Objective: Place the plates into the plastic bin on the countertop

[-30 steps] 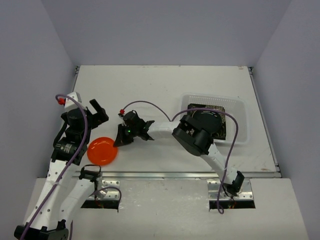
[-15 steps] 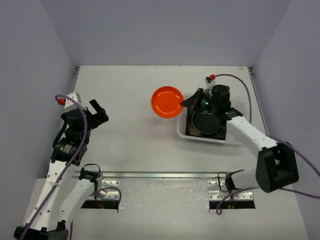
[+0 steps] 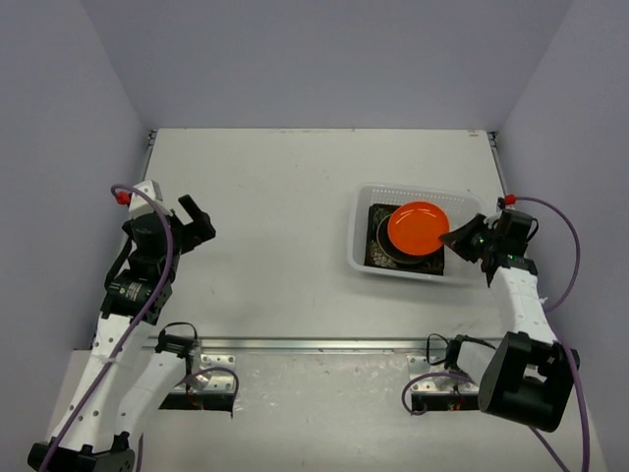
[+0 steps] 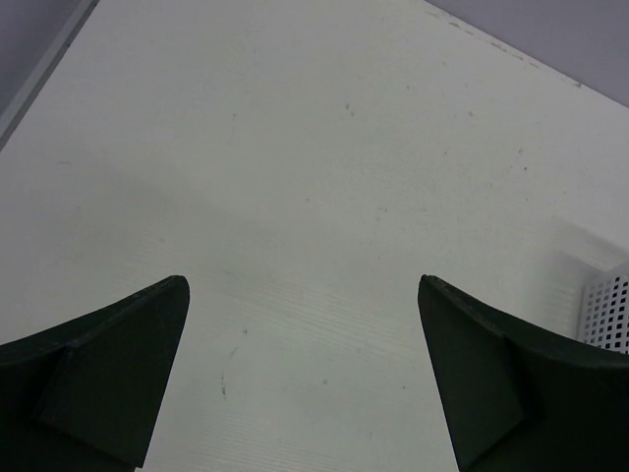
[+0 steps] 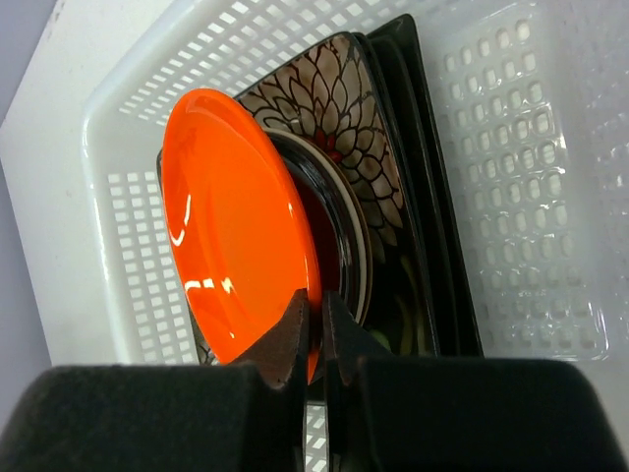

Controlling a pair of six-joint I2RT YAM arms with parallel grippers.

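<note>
The round orange plate is held over the stack in the white plastic bin. My right gripper is shut on the plate's rim at the bin's right side. In the right wrist view the fingers pinch the orange plate above a glossy black round plate and a black floral square plate in the bin. My left gripper is open and empty over the bare countertop at the left; its view shows only the countertop between the fingers.
Pale lavender walls enclose the countertop on three sides. A metal strip runs along the front edge. A corner of the bin shows at the right edge of the left wrist view.
My right arm carried the orange plate from the front left of the countertop across to the bin and now holds it over the stack. The left arm has not moved.
</note>
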